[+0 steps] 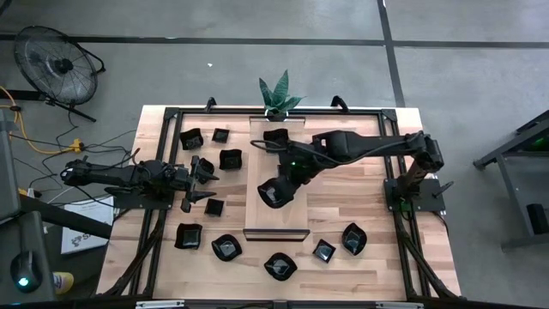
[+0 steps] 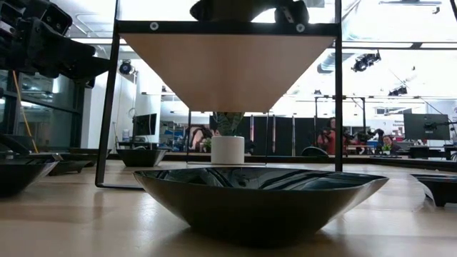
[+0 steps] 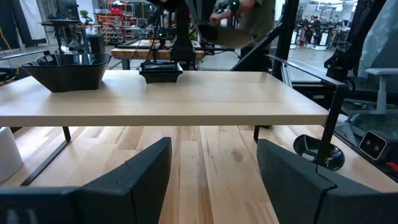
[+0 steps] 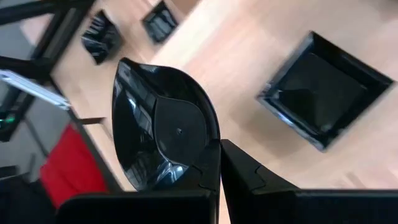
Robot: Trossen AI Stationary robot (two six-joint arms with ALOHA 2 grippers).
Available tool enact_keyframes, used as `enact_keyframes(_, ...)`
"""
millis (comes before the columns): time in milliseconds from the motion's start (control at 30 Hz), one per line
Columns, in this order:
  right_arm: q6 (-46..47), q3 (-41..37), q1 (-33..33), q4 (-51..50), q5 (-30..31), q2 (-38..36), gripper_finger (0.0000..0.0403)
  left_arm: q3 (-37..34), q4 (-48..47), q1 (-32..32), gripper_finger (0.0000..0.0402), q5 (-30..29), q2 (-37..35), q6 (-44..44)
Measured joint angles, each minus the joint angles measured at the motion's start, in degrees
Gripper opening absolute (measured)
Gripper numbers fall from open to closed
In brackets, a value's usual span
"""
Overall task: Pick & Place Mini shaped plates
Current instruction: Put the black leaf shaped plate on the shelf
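Right gripper (image 1: 276,192) holds a shiny black wavy-rimmed dish (image 4: 165,134) above the long pale wooden board (image 1: 275,219).
Its fingers pinch the dish's rim. Left gripper (image 1: 199,179) waits with fingers apart, just beside a small black square dish (image 1: 214,207).

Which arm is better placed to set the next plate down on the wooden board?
The right arm. Its hand is shut on a black plate and hangs above the wooden board. The left hand is open and empty, beside the board among other plates.
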Motion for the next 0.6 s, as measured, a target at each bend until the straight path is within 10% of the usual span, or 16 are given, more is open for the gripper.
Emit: enact_keyframes(600,0.5,0.0,1.2,-2.0,-0.3,2.8,0.0000,0.0,0.0,0.0,0.0234,0.0,0.0,0.0)
